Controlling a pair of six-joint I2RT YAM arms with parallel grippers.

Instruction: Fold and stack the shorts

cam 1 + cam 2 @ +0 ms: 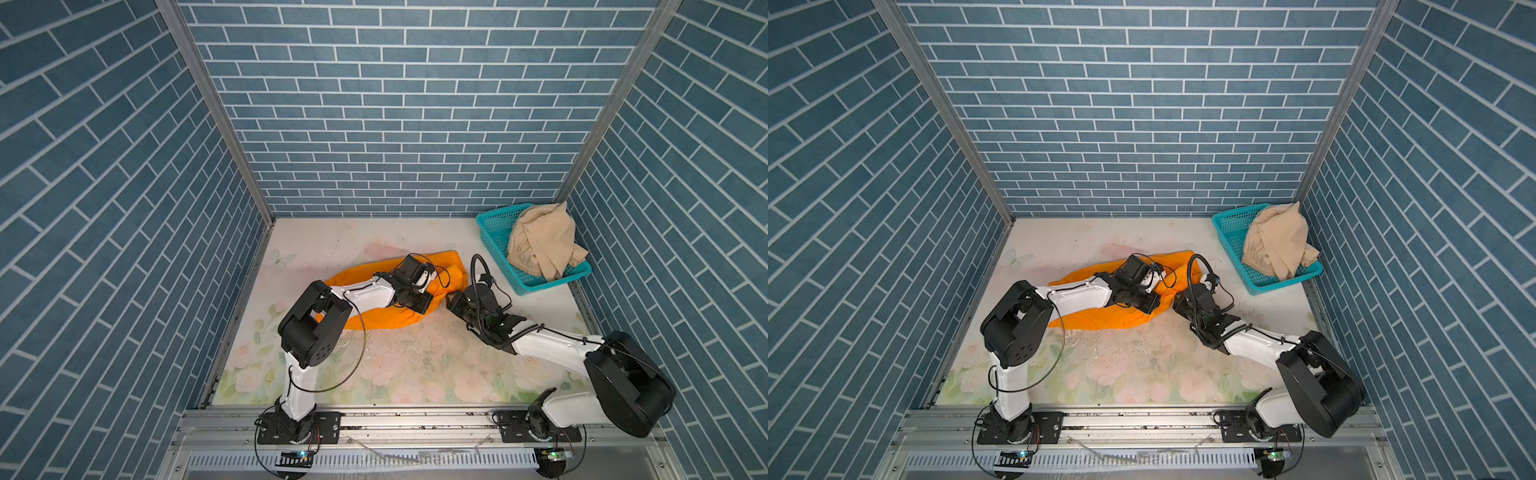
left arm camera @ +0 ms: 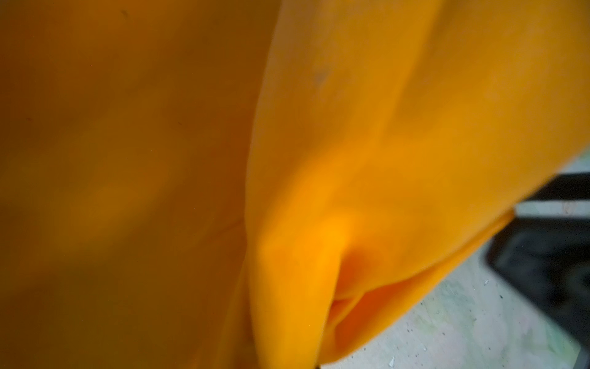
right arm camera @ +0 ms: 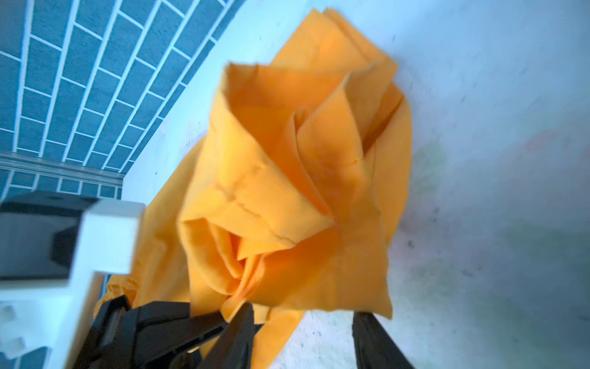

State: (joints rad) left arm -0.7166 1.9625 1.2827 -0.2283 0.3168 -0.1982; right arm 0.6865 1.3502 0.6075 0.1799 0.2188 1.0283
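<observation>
Left claw (image 1: 426, 306) clenched on orange shorts (image 1: 374, 322) | right claw (image 3: 303, 316) parted | floral tabletop (image 1: 415, 365) | blue-brick walls (image 1: 395, 104)

1. Orange shorts (image 1: 386, 321): plain bright orange, no print.
2. Beige shorts (image 1: 540, 241): plain pale beige-tan.
3. Basket (image 1: 492, 226): teal, with a fine grid of perforations.
4. Counter (image 1: 415, 365): off-white, printed with faded pink roses, green leaves and a pale butterfly. It is flecked with dark specks.
5. Walls (image 1: 395, 104): slate-blue brick pattern with white joints. The side walls show the courses running slantwise.
6. Left arm (image 1: 370, 293) and right arm (image 1: 552, 347): white links, black joints and cables.
7. Fingers (image 3: 239, 332): black.
</observation>
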